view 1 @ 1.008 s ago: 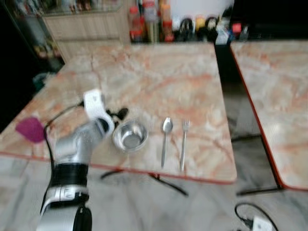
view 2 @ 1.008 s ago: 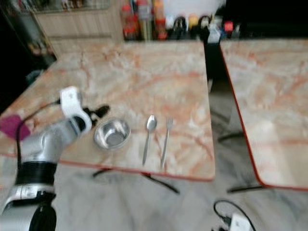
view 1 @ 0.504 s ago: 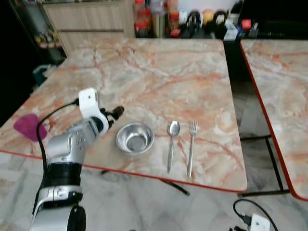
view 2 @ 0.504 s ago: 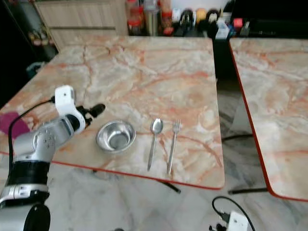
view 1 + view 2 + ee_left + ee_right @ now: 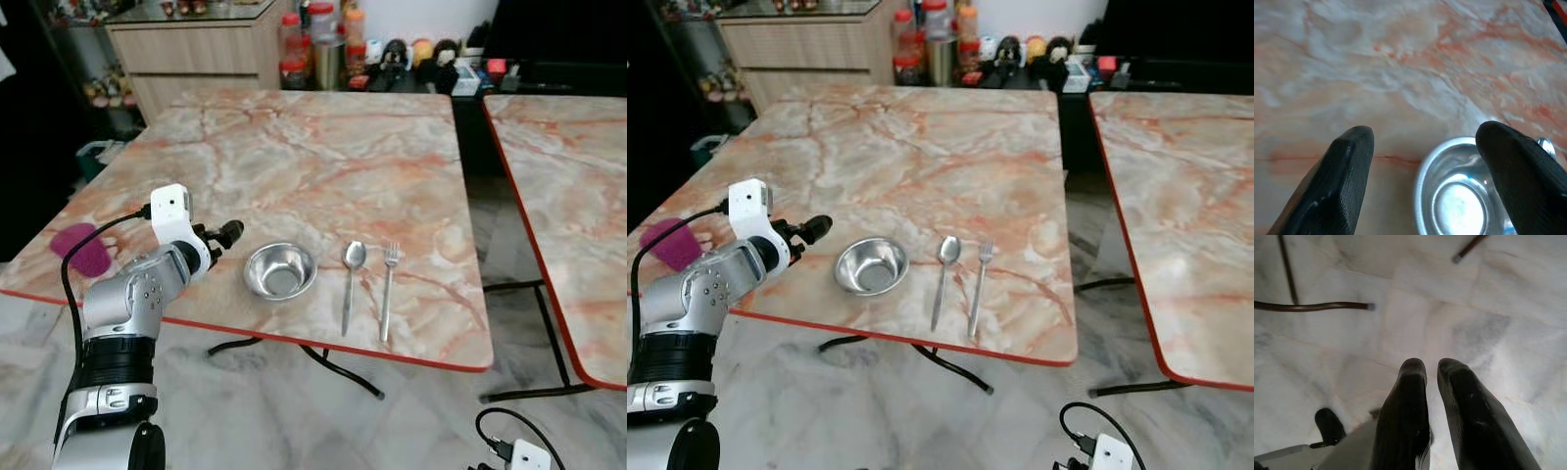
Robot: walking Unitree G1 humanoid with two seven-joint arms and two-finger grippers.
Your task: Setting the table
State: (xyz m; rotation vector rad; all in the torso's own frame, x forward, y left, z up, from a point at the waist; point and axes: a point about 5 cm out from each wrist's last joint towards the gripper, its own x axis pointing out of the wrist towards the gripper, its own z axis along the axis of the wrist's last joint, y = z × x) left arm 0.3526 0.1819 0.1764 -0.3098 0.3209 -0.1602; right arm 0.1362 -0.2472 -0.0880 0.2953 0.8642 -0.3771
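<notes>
We are holding our silver left arm bent at the elbow and raised over the near left corner of the desk, its left gripper pointing toward the small round stainless-steel bowl and hovering just beside it without touching. In the left wrist view, the two black fingers are standing wide apart with nothing between them, and the bowl's rim is showing in the gap. Our right gripper is hanging low beside us over the pale marble floor, its fingers nearly closed with only a narrow slit between them, and it is gripping nothing. The square desk with a pink-veined marble top and red edge is carrying the place setting near its front edge: the bowl, then a silver spoon just beside it, then a silver fork next to the spoon, the two lying roughly parallel with their handles toward us. A magenta cloth-like thing is lying at the desk's left edge. A second matching marble desk is standing to the right, and bottles and jars are crowding the far side next to a wooden cabinet. The head views are also showing our right wrist's white camera and black cable above the floor, while the right wrist view is showing dark metal desk legs.
</notes>
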